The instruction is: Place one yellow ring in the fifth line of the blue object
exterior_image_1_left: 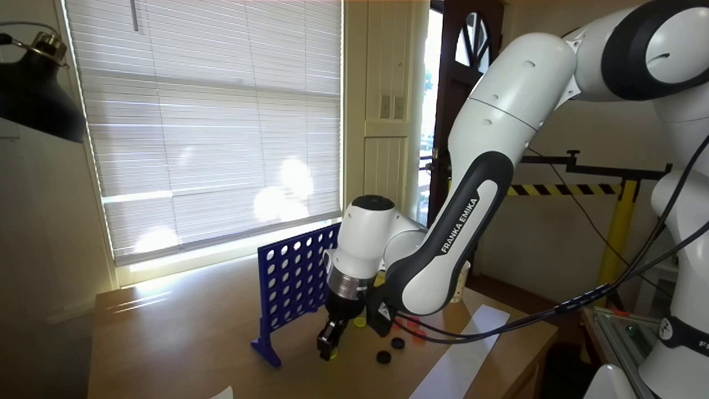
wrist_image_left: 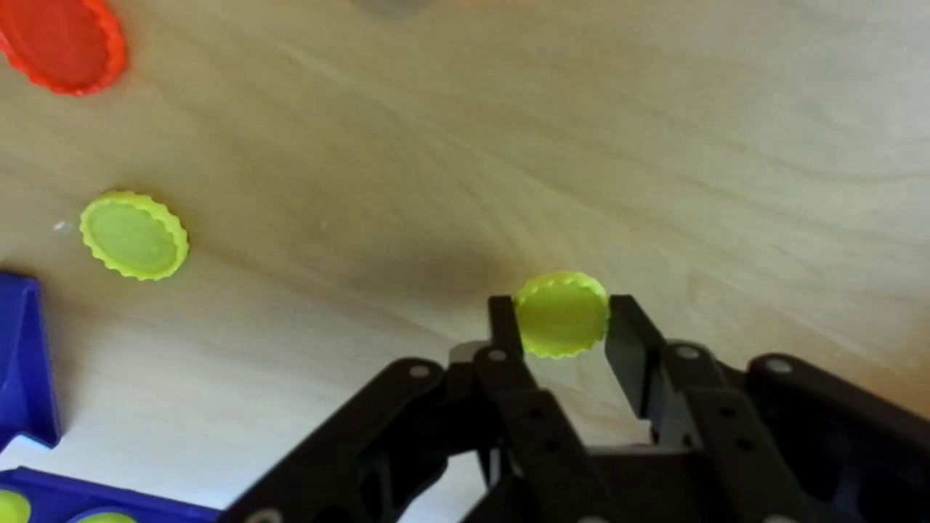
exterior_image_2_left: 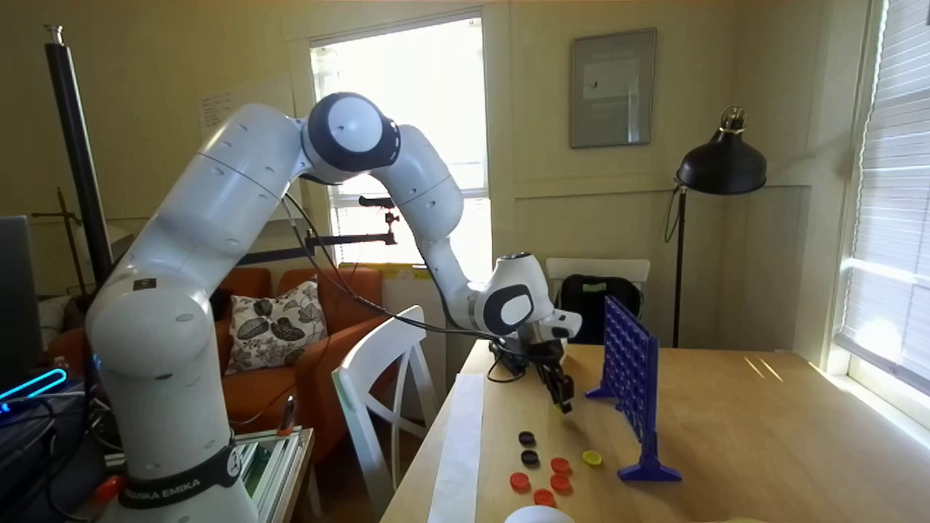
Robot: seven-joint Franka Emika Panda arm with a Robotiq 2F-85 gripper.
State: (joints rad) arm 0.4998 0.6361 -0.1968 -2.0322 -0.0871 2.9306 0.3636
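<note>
My fingers (wrist_image_left: 633, 352): pinching, yes, one tip against each side of a small flat round yellow plastic token (wrist_image_left: 561, 316) with a toothed rim!
Held token: right between my tips, its face showing full to the wrist view; whether its underside meets the pale wooden bench (exterior_image_1_left: 183, 332), I can't tell.
Upright blue plastic grid (exterior_image_2_left: 631, 363) with rows of round holes: there it stands, near my fingers, off to one side and apart from them, its top edge well above my tips; in an exterior view my white arm (exterior_image_1_left: 501, 100) covers one end of it.
My slant: downward at a tilt, tips angled toward the grid.
Second round yellow plastic token (wrist_image_left: 134, 236): loose, flat on the bench, apart from my fingers and near a flared blue foot (wrist_image_left: 25, 359) of the grid.
Two round black tokens (exterior_image_2_left: 530, 457): over on the side of my fingers away from the grid, lying close together.
Four round red tokens (exterior_image_2_left: 560, 483): a cluster, farther from my fingers than the black pair; one sits cut off at a corner of the wrist view.
Long white strip (exterior_image_2_left: 458, 450): flat on the bench, out past the black pair from my tips.
</note>
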